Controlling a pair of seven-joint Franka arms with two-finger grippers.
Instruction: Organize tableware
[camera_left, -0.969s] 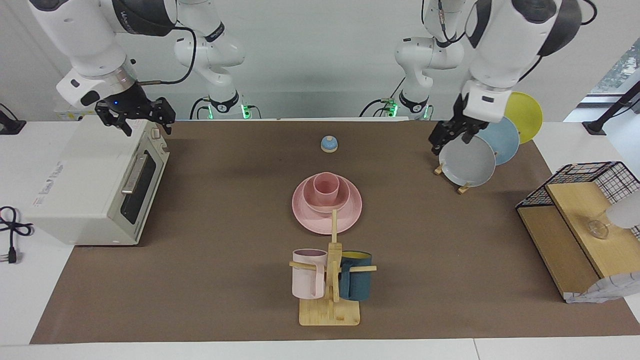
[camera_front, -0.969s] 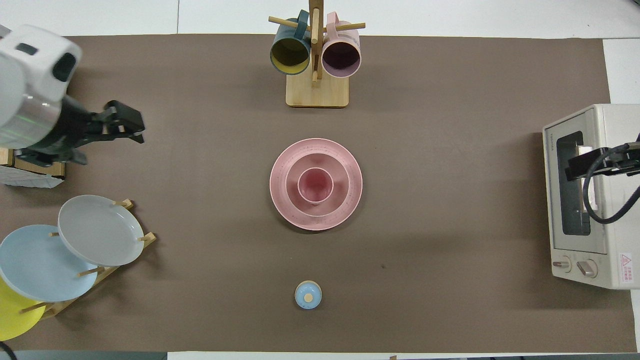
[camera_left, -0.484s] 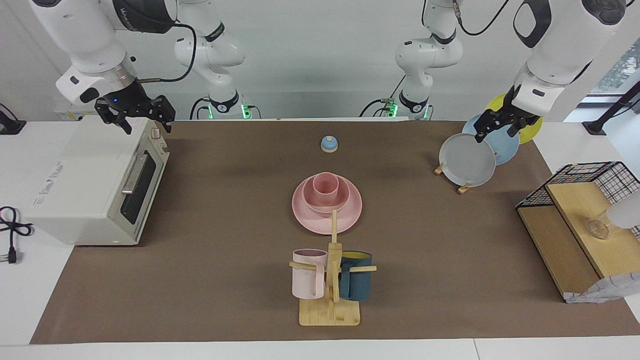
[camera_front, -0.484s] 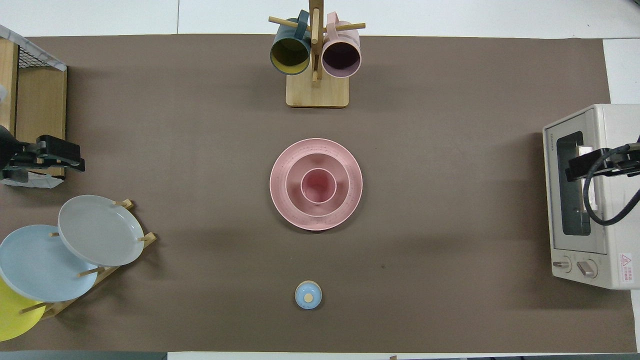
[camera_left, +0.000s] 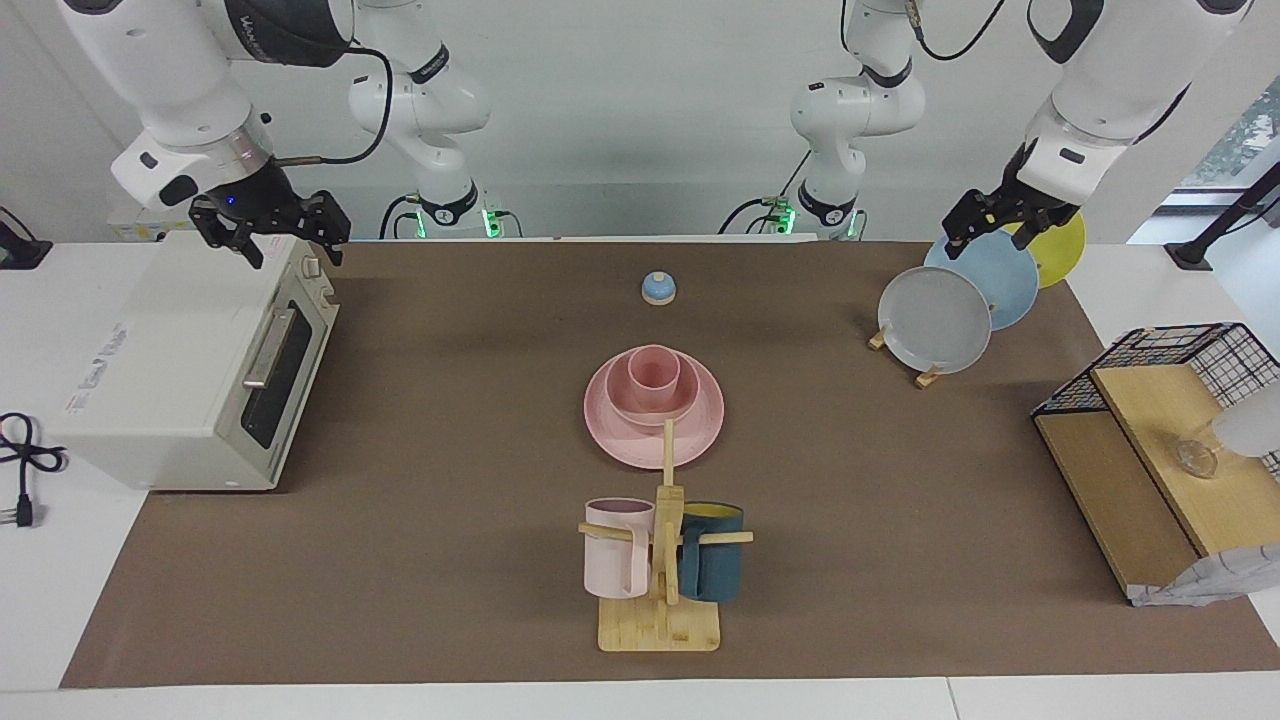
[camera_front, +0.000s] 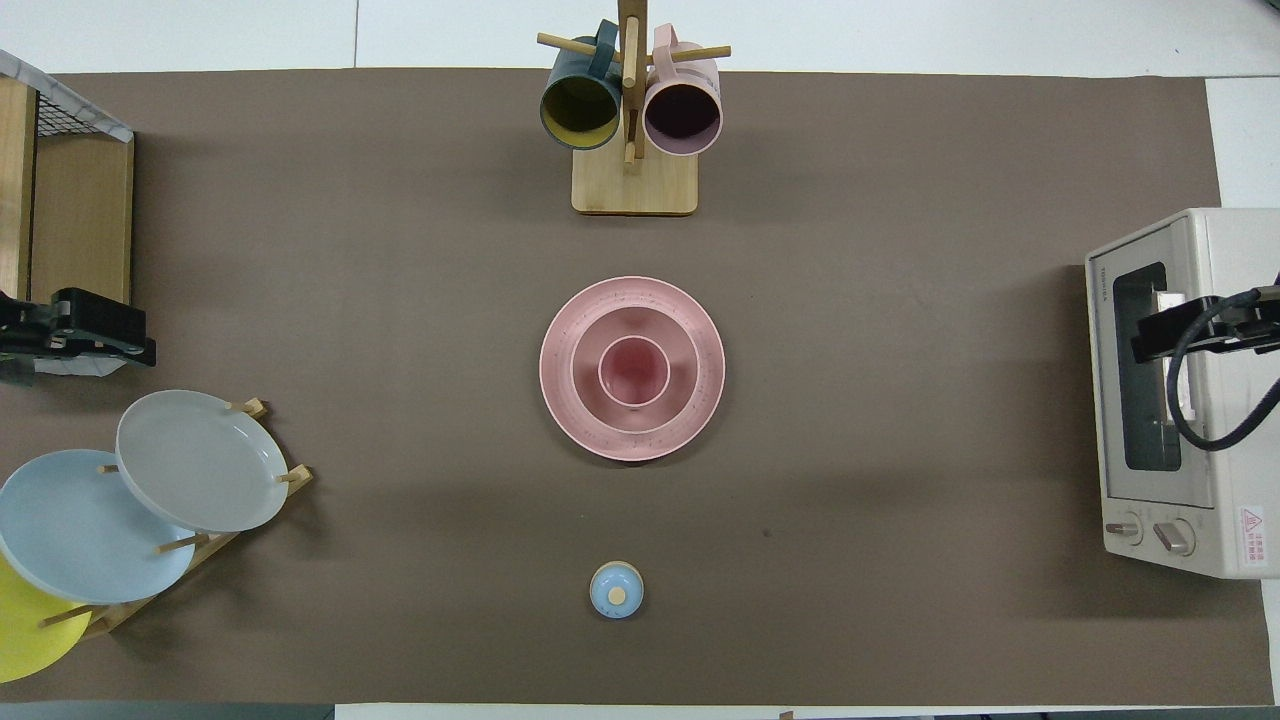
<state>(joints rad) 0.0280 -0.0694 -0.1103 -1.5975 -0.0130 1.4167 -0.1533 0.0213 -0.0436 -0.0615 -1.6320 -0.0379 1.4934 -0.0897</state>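
The pink plate (camera_left: 612, 440) (camera_front: 555, 368) lies at the table's middle. The pink bowl (camera_left: 686, 396) (camera_front: 585, 368) sits on it, and the pink cup (camera_left: 653, 375) (camera_front: 633, 370) stands upright in the bowl. My left gripper (camera_left: 975, 228) (camera_front: 140, 335) is open and empty, up in the air beside the rack of plates at the left arm's end. My right gripper (camera_left: 295, 250) (camera_front: 1145, 345) is open and empty, and waits over the toaster oven. Both are well apart from the pink set.
A toaster oven (camera_left: 180, 370) stands at the right arm's end. A wooden rack holds a grey plate (camera_left: 935, 320), a blue one and a yellow one. A mug tree (camera_left: 665, 560) stands farther from the robots than the pink set, a small blue bell (camera_left: 658, 288) nearer. A wire-and-wood shelf (camera_left: 1160, 440) stands at the left arm's end.
My left gripper has drawn back from beside the grey plate toward the left arm's end. The right arm and the pink set have not moved.
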